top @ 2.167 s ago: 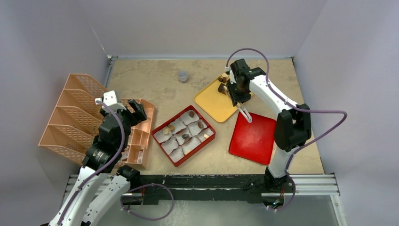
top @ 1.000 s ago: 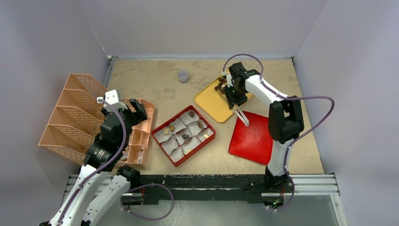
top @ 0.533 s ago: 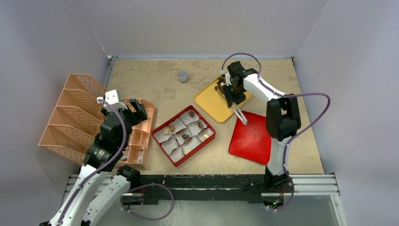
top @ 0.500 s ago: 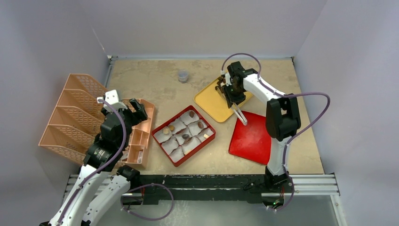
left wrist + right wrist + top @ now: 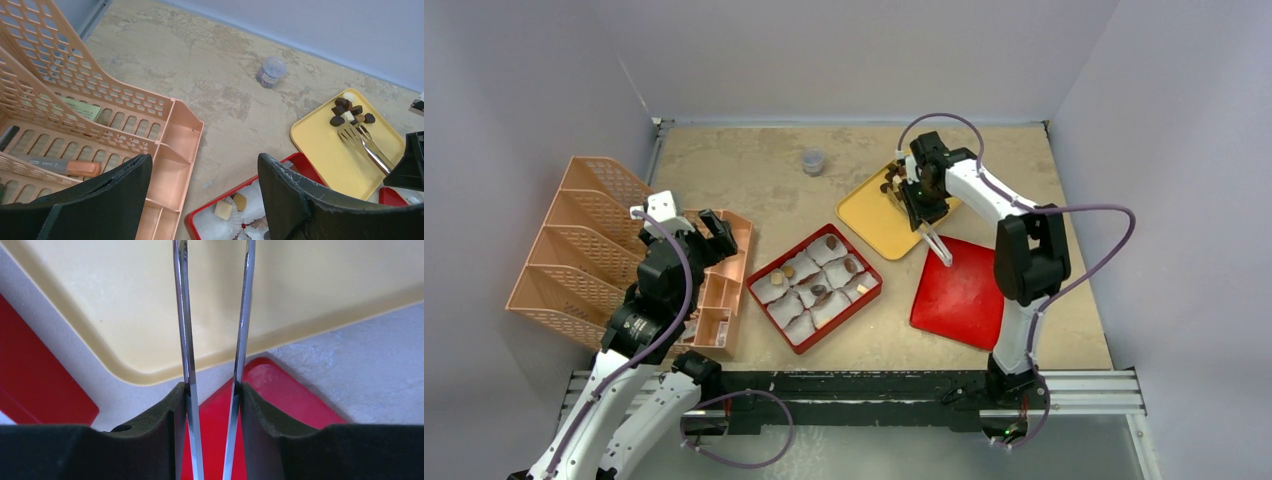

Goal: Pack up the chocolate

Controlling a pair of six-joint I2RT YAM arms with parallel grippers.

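Over the yellow tray (image 5: pixel 871 218) at the far side of the table (image 5: pixel 754 180), the right pincer (image 5: pixel 212 390) clamps a pair of metal tongs (image 5: pixel 182 315), its pads pressing the two blades part-way together. The left-wrist view puts the forked tips just beside the small heap of loose chocolate (image 5: pixel 346 107) at the tray's far corner, and whether a piece sits between them cannot be told. Several pieces already lie in the white paper cups (image 5: pixel 809 268) of the red box (image 5: pixel 842 320) nearer the arms, with other cups unfilled. The left pincer (image 5: pixel 202 170) hangs wide open and empty above the peach organiser (image 5: pixel 175 150), well apart from the work. The pick-up likely goes best if the tips straddle one chunk at the heap's edge rather than its middle, the squeeze tightens only until the piece stops slipping, and the lift goes straight up before swinging to an empty cup. Too hard a squeeze could shoot the chunk out sideways or scatter its neighbours.
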